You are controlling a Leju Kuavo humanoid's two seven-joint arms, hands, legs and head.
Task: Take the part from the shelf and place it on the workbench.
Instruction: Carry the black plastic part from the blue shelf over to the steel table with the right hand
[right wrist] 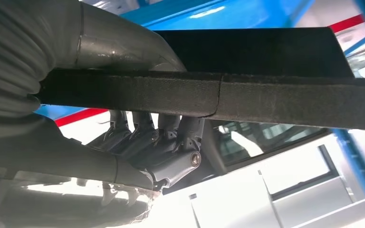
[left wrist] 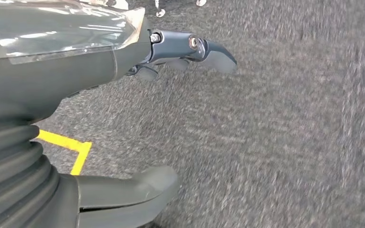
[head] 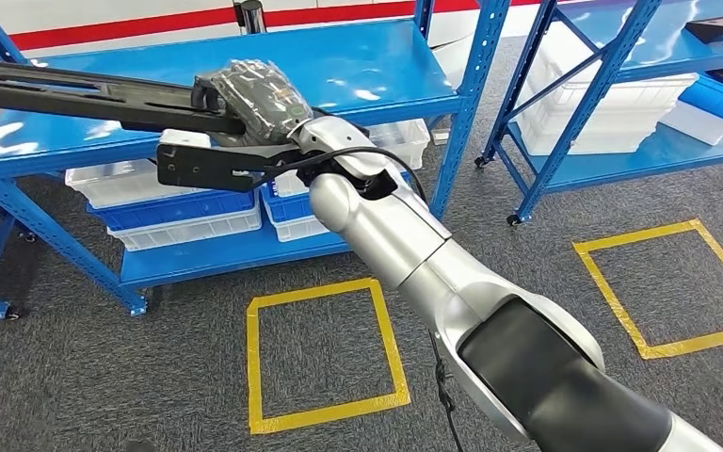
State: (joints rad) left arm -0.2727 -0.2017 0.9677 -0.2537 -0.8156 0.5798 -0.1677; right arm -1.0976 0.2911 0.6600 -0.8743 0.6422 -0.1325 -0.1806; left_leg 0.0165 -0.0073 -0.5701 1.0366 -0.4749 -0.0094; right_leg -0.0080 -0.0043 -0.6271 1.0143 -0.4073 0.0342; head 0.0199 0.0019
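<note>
Head view: the right arm reached forward and to the left, its hand [head: 254, 104] wrapped around a long black part [head: 75, 94] held level above the top board of a blue shelf [head: 377, 66]. The part ran from the hand toward the picture's left edge, clear of the board beneath it. White bins [head: 179, 212] with blue bins between them sat on the shelf's lower board. A second blue shelf [head: 621, 94] stood well apart on the right. Yellow tape squares [head: 325, 353] marked the grey carpet in front of both shelves. Right wrist view: the fingers [right wrist: 171, 142] were clamped on the part [right wrist: 266, 95], curled under its flat dark edge, with the thumb side pressing from the opposite face. Left wrist view: the left hand [left wrist: 123, 118] hung over grey carpet beside a corner of yellow tape [left wrist: 71, 147]; its fingers [left wrist: 204, 50] were apart from the thumb and held nothing.
</note>
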